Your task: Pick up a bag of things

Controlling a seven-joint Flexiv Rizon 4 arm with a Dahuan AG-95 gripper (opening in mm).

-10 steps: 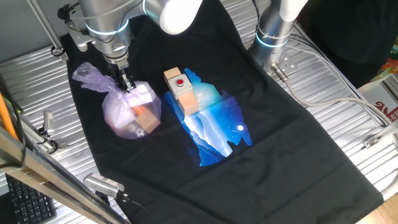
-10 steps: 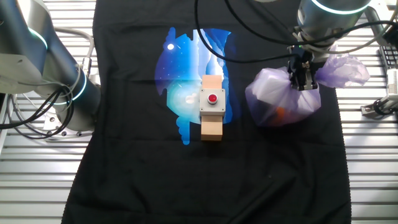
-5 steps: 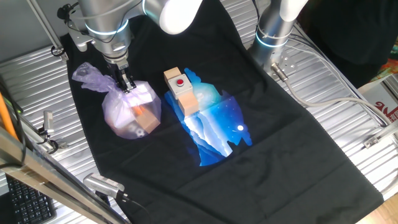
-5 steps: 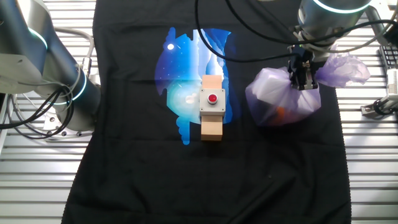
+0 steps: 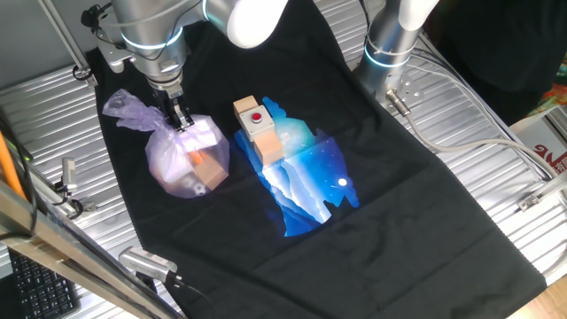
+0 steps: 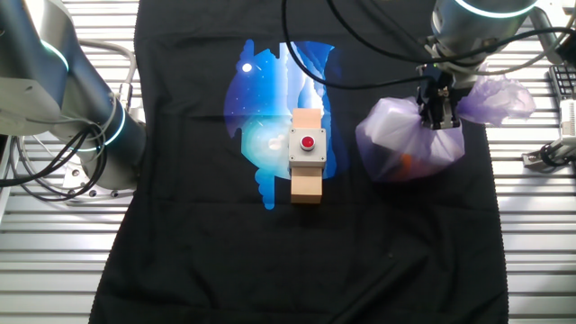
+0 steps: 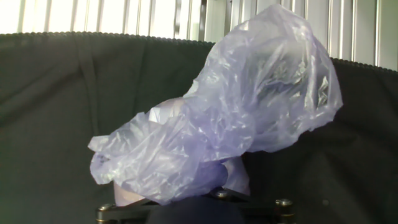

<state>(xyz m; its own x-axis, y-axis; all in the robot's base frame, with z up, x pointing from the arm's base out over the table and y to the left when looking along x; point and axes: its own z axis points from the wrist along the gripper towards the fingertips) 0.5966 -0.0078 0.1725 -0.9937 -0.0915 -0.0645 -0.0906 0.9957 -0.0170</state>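
In one fixed view, the translucent pale-lilac thin plastic bag is the first thing from the left. It hangs just above the black cloth that covers the ribbed metal counter, and tan and orange blocks show through its skin. Its crinkled loose top spreads out to the left. The end effector comes down from above at the neck of this bag, and its two dark fingers stand narrow with the gathered plastic between them; I judge that it is clamped on the neck. The bag's body hangs just above the cloth, so the bag is already lifted.

Further right, just beside the bag but not touching it, stands the bare wooden block with a red button, partly on the blue and white print of the cloth.

In the hand view, the lilac plastic fills the middle and falls over the finger base, so the fingertips are hidden.

What could go wrong: the film is thin and slippery, and if only a few folds are caught, the weight of the blocks may pull the neck out while the bag hangs. The plastic may also tear. A swinging bag could hit the wooden block.
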